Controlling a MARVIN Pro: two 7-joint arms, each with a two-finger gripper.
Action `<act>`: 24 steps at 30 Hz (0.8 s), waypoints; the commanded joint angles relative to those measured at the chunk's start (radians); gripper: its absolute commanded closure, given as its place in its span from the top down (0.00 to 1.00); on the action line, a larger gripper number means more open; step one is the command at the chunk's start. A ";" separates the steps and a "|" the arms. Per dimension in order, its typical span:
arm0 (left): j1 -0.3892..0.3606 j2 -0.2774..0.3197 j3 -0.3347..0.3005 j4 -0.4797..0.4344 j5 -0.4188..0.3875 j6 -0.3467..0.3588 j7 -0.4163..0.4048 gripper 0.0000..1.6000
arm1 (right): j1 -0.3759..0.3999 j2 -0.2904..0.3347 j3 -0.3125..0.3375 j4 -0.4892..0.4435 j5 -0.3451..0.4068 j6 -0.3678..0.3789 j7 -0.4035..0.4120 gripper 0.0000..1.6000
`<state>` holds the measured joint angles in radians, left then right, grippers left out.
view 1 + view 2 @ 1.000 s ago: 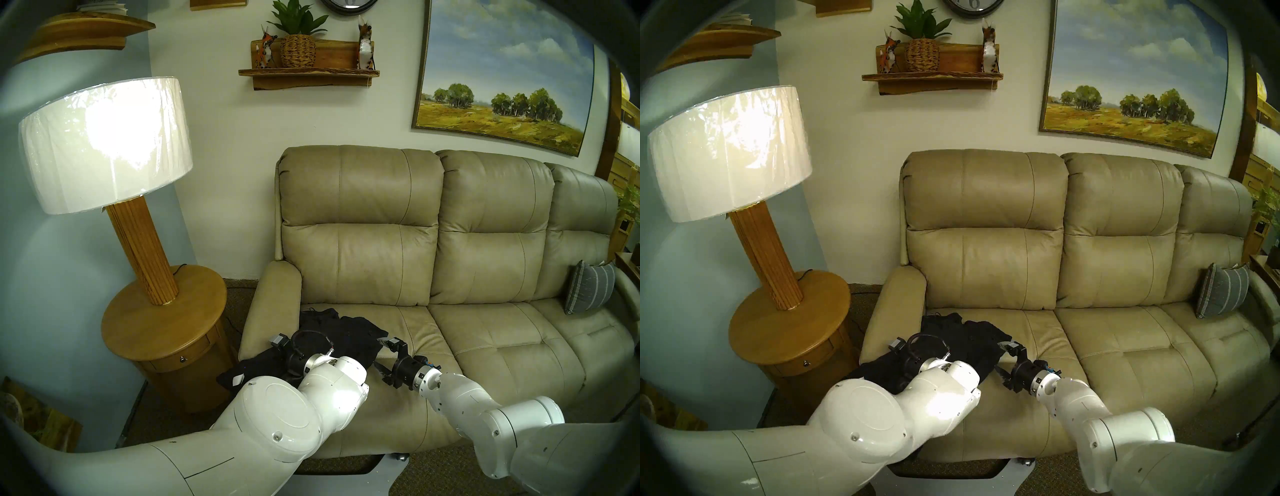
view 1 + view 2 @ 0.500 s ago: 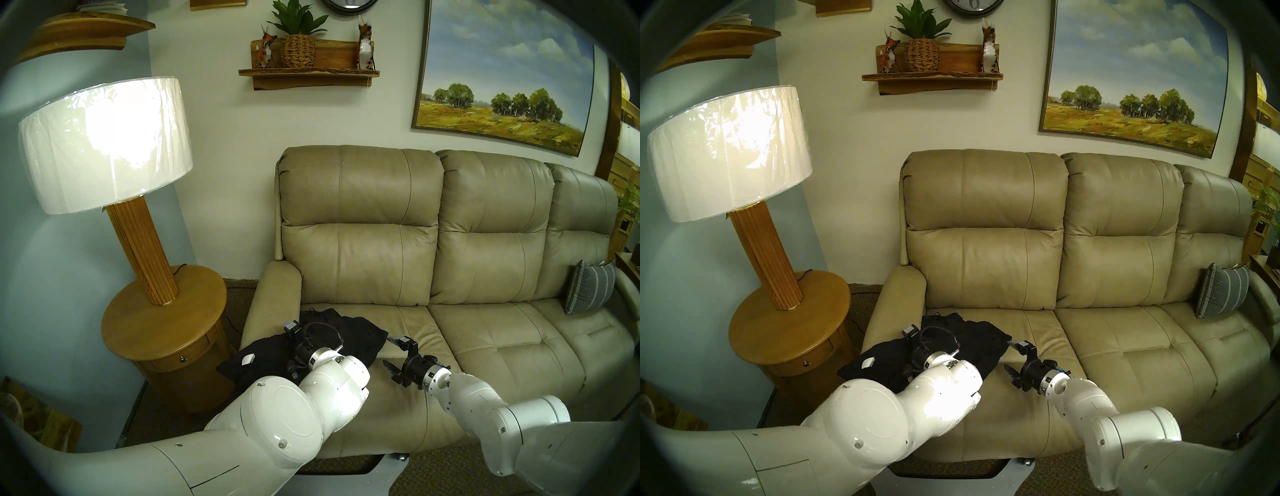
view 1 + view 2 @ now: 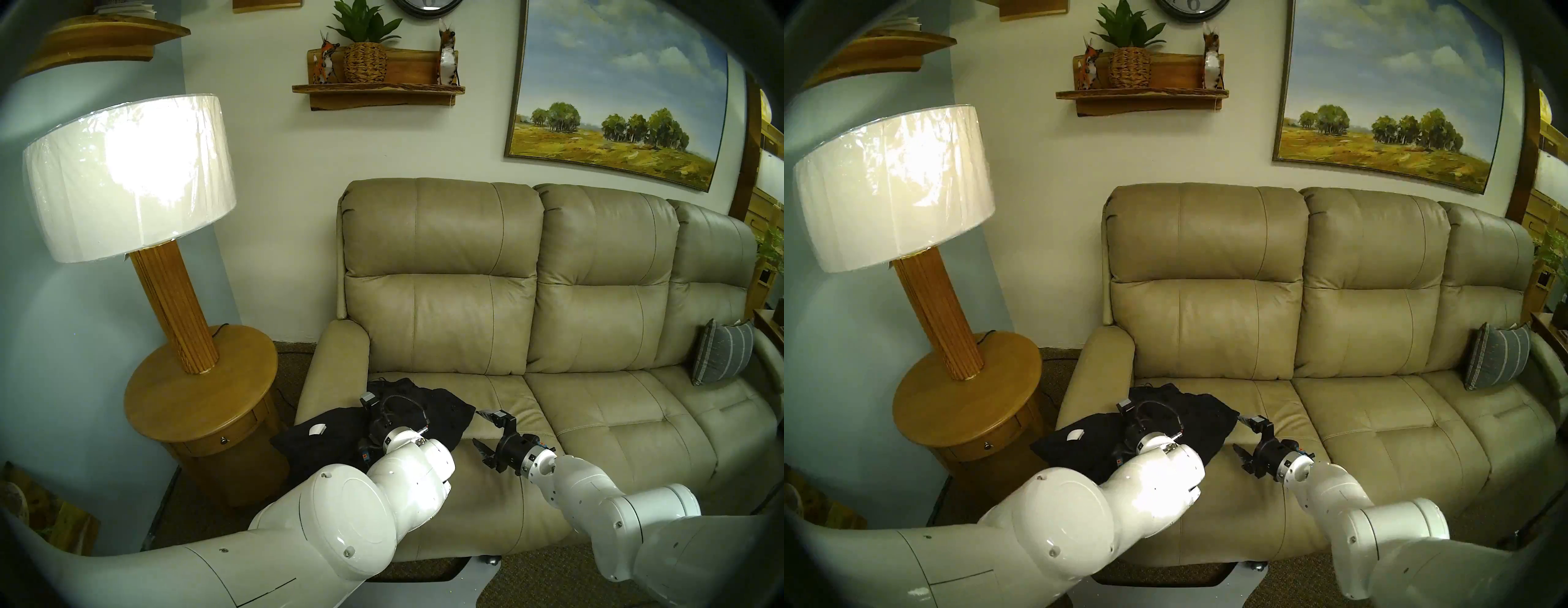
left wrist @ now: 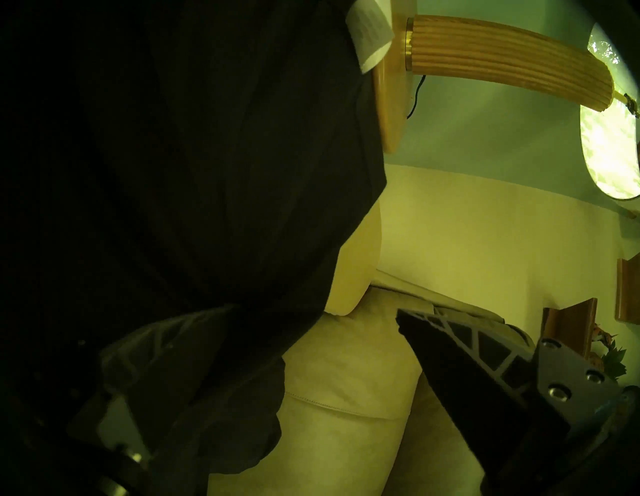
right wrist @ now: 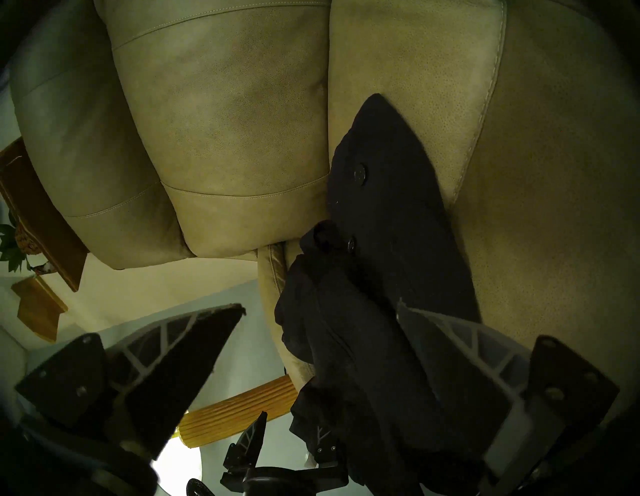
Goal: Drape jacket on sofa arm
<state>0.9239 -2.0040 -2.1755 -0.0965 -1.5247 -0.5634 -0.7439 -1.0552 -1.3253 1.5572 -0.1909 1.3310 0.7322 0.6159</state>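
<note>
We note both arms low in front of sofa. Right gripper (image 3: 479, 429) spread wide, empty, just beside jacket (image 3: 335, 433) hem. Left gripper (image 4: 311, 346) spread, over the jacket. Jacket lies across front of sofa arm (image 3: 331, 369) and onto seat.

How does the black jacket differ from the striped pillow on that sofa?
The jacket is black; the pillow is grey with pale stripes. The jacket lies rumpled and flat, across the sofa arm and seat at the left end; the pillow stands propped against the backrest at the right end. Both are soft fabric things on the sofa.
</note>
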 commanded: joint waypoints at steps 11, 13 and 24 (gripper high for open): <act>0.045 0.028 0.073 -0.003 0.074 0.017 0.114 1.00 | 0.015 -0.025 0.006 -0.006 -0.001 0.004 -0.001 1.00; 0.054 0.037 0.079 -0.003 0.080 0.021 0.124 1.00 | 0.017 -0.029 0.007 -0.007 -0.001 0.005 -0.002 1.00; 0.033 0.015 0.158 -0.003 0.155 0.047 0.141 1.00 | 0.013 -0.055 0.010 -0.005 -0.003 0.007 -0.005 1.00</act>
<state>0.9895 -1.9627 -2.0664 -0.0961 -1.4177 -0.5340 -0.5918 -1.0545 -1.3597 1.5704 -0.1899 1.3297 0.7409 0.6109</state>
